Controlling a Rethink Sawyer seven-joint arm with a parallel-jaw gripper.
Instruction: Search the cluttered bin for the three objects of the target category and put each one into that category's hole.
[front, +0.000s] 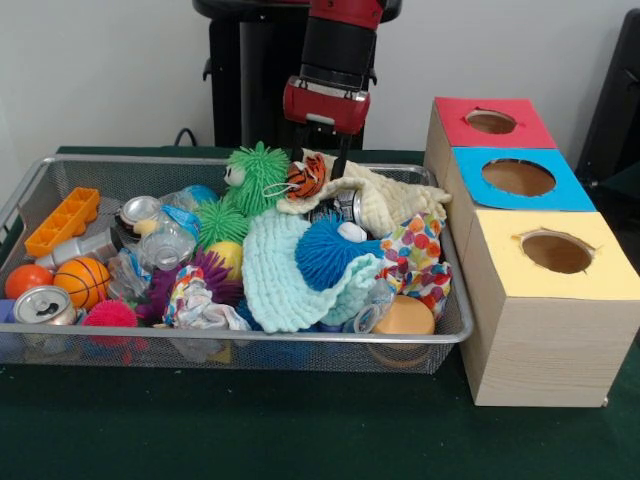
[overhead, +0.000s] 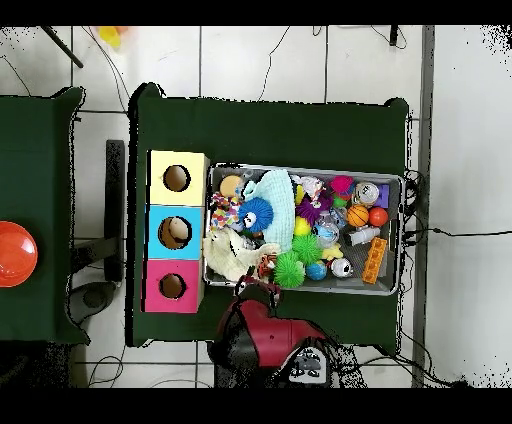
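The wire mesh bin sits on the green table, full of clutter; it also shows in the overhead view. An orange black-striped plush tiger is at the bin's far edge, on a cream cloth. My gripper reaches down from above with a finger on each side of the tiger and is open. In the overhead view the tiger lies just in front of my gripper. No teddy bear shows in the bin.
Three wooden boxes with holes stand right of the bin: red, blue, yellow. The bin also holds green and blue spiky balls, a pale blue knitted cloth, a can, a basketball and an orange tray.
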